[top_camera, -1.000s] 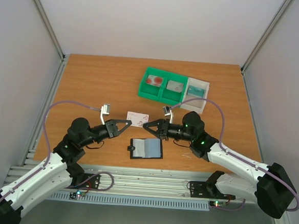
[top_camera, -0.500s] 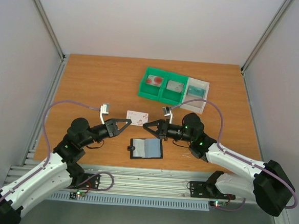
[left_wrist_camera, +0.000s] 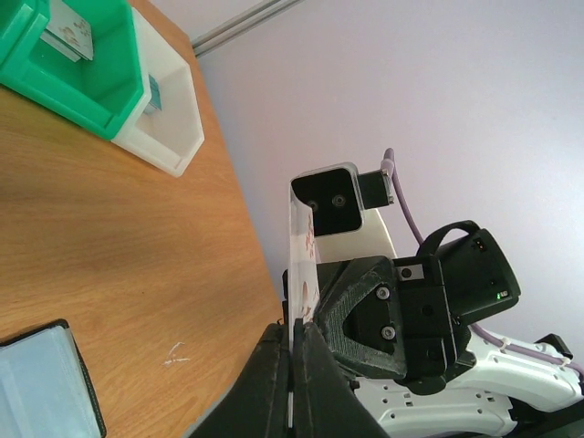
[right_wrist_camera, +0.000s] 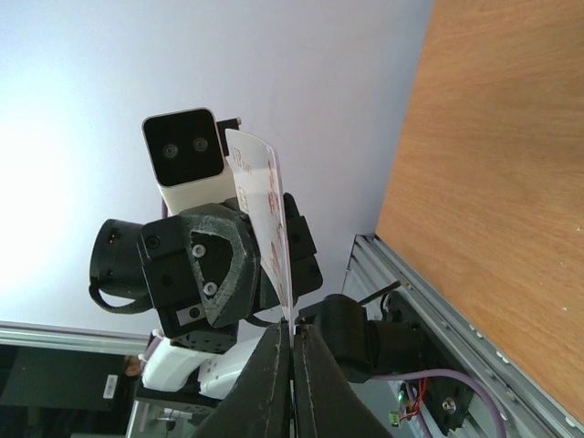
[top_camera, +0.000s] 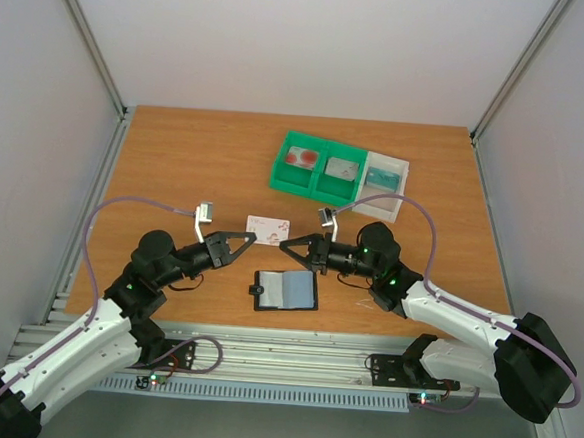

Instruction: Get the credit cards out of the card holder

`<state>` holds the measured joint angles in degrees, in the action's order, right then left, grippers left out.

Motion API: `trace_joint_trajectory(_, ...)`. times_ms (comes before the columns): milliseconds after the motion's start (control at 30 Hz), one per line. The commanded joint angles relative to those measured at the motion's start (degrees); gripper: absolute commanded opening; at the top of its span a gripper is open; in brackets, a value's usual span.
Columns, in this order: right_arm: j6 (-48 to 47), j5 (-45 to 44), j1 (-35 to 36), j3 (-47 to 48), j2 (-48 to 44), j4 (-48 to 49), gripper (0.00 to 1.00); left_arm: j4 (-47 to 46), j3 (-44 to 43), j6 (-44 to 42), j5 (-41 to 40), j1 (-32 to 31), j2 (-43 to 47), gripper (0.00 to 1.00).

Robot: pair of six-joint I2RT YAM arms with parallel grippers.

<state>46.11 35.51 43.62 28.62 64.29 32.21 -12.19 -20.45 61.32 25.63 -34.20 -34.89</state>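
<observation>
A whitish credit card with red marks [top_camera: 268,228] hangs above the table, pinched from both ends. My left gripper [top_camera: 254,240] is shut on its left edge and my right gripper [top_camera: 283,245] is shut on its right edge. In the left wrist view the card [left_wrist_camera: 304,246] stands edge-on out of my closed left gripper [left_wrist_camera: 297,339], with the right gripper [left_wrist_camera: 401,310] behind it. The right wrist view shows the card [right_wrist_camera: 265,205] rising from my shut right gripper [right_wrist_camera: 292,334]. The black card holder [top_camera: 287,291] lies open on the table below, grey-blue pockets up.
At the back, a green compartment tray [top_camera: 278,178] holds a whitish-red card [top_camera: 302,159] and a greyish card [top_camera: 342,169]. A white tray [top_camera: 399,186] beside it holds a teal card [top_camera: 380,176]. Both trays, green [left_wrist_camera: 82,100] and white [left_wrist_camera: 173,137], also appear in the left wrist view.
My right gripper has shut on the card's right edge. The left gripper kept its grip and the card stayed in place.
</observation>
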Motion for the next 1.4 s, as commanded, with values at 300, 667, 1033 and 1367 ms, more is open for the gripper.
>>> trace_joint_trajectory(300, -5.54, -1.37, -0.39, 1.2, 0.48, -6.13, 0.01, 10.14, -2.52, -4.14, -4.76, 0.01, 2.47, 0.64)
trace_joint_trajectory(667, -19.5, -5.34, -6.13, 10.41, 0.41, -29.65, 0.01, 29.19, -8.02, -12.31, -11.02, 0.02, 2.15, 0.99)
trace_joint_trajectory(1033, -34.37, -12.37, -19.58, 26.2, 8.91, -51.97, 0.01, 37.71, -10.94, -19.44, -13.28, 0.01, -3.86, 0.99)
trace_joint_trajectory(1367, -40.77, -17.74, -26.21, 37.33, 20.43, -57.52, 0.01, 35.32, -10.28, -20.99, -10.15, 0.09, -7.78, 0.97)
